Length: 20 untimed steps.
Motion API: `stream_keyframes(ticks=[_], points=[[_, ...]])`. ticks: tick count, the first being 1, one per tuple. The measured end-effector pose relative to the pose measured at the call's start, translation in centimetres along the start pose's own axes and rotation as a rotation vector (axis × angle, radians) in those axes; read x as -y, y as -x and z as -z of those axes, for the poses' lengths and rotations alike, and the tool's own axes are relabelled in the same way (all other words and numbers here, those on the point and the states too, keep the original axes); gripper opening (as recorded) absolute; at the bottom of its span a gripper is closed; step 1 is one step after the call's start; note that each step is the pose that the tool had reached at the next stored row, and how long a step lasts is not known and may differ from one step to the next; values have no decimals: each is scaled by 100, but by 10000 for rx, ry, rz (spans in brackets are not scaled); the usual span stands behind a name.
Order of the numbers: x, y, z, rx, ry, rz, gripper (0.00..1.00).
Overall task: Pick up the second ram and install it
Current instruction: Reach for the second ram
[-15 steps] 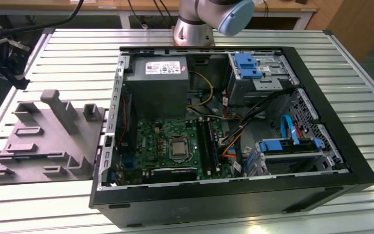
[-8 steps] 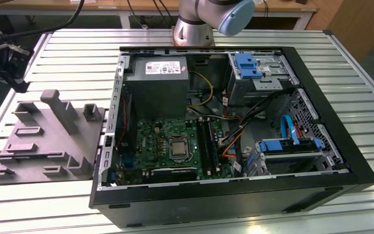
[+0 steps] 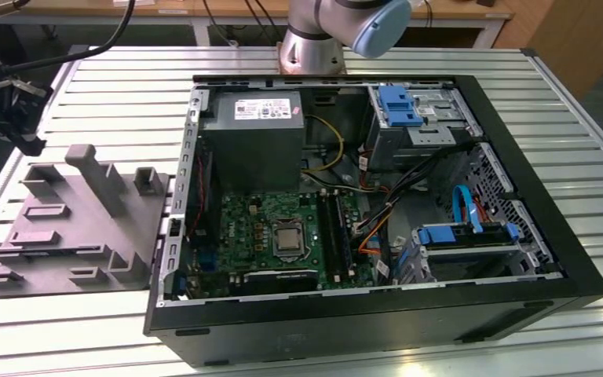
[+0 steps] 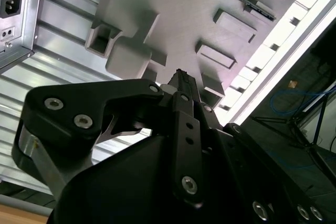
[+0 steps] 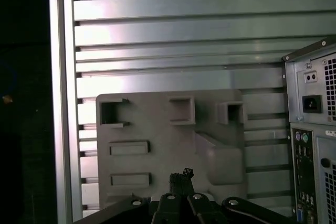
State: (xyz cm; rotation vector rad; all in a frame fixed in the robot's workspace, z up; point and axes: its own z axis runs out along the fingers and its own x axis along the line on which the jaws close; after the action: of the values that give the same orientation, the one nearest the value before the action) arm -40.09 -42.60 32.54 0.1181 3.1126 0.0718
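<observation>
Second ram [image 3: 330,224]: thin dark strip standing on grey plate; pincer [image 5: 181,176] closed.

Ribbed silver metal table [image 3: 553,94], long slats with dark grooves between, lying below the gripper [image 5: 181,177] in both wrist views. Bears a flat grey plate [image 5: 157,129] straight beneath the gripper, with square pockets, low blocks and upright posts on top. Holds an open black computer case [image 3: 364,334] on its side, off to one side of the gripper, just beside the plate with a strip of bare slats between, socket panel facing the plate. Ends in an edge rail beyond the plate, away from the case. Carries the arm's round base [image 3: 312,51] behind the case.
</observation>
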Motion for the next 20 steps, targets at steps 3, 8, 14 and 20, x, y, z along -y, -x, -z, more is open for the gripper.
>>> stream_keyframes(ticks=[3, 8, 14, 20], points=[[28, -12, -16, 1, 0, 0, 10], [74, -31, -41, 1, 1, 0, 10], [135, -51, -75, 1, 1, 0, 10], [215, -59, -106, 0, 0, 0, 10]])
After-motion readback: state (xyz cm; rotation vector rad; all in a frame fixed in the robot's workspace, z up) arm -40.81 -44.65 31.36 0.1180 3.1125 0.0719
